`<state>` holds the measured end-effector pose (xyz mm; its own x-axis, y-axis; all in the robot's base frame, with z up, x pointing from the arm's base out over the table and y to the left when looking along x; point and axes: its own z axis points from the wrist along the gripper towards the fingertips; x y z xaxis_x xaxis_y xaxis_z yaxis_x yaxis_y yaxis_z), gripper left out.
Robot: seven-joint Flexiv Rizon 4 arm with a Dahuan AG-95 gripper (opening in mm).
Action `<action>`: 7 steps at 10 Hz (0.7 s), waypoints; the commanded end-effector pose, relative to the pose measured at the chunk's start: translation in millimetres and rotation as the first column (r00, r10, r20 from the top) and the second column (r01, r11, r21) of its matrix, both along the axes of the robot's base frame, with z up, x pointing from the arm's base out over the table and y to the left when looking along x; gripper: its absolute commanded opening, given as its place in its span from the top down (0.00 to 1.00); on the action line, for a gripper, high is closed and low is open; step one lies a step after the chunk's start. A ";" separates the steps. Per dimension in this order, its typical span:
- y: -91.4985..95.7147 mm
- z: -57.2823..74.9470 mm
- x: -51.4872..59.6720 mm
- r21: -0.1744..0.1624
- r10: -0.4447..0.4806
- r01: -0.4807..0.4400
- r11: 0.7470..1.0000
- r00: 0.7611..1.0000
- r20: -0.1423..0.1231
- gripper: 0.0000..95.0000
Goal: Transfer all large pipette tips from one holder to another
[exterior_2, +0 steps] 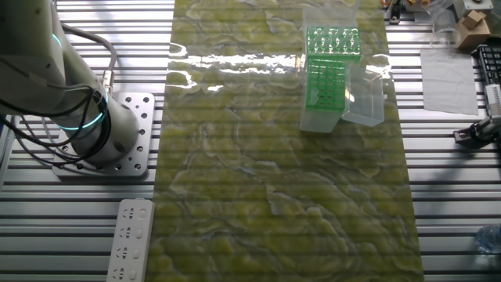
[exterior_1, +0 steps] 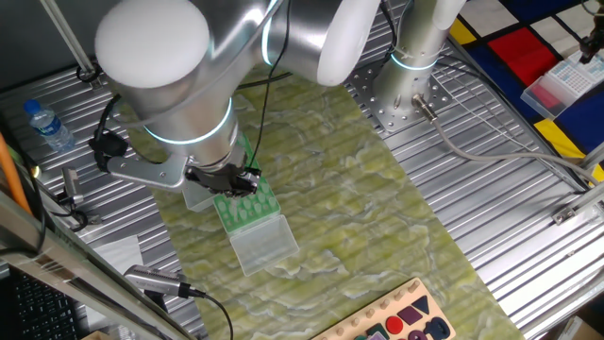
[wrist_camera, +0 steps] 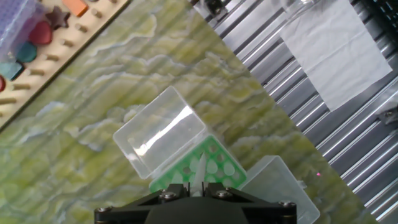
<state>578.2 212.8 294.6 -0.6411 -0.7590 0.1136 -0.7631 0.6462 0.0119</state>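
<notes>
In the hand view my gripper (wrist_camera: pixel 196 185) is shut on a whitish translucent large pipette tip (wrist_camera: pixel 201 169) that points out from between the fingers. It hangs above a green rack (wrist_camera: pixel 214 163) with round holes. A clear open lid (wrist_camera: pixel 160 138) lies beside the rack, and a second clear box (wrist_camera: pixel 277 186) is on its other side. In one fixed view the gripper (exterior_1: pixel 229 179) is high over the green rack (exterior_1: pixel 247 206). The other fixed view shows two green racks (exterior_2: pixel 333 41) (exterior_2: pixel 323 84) end to end; the gripper is out of that view.
A wooden peg board with coloured shapes (exterior_1: pixel 401 319) lies at the mat's near end and also shows in the hand view (wrist_camera: pixel 37 37). A water bottle (exterior_1: pixel 47 125), a purple tip box (exterior_1: pixel 566 80), white paper (exterior_2: pixel 450 78) and a power strip (exterior_2: pixel 129 239) lie on the metal table.
</notes>
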 end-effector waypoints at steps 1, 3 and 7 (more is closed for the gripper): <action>-2.2 6.3 -7.9 0.001 0.016 -0.016 1.000 1.000 -0.001 1.00; -4.1 11.6 -14.0 -0.004 0.041 -0.041 0.999 0.999 -0.008 1.00; -18.7 15.9 -30.6 -0.014 0.134 -0.134 0.991 0.991 -0.022 1.00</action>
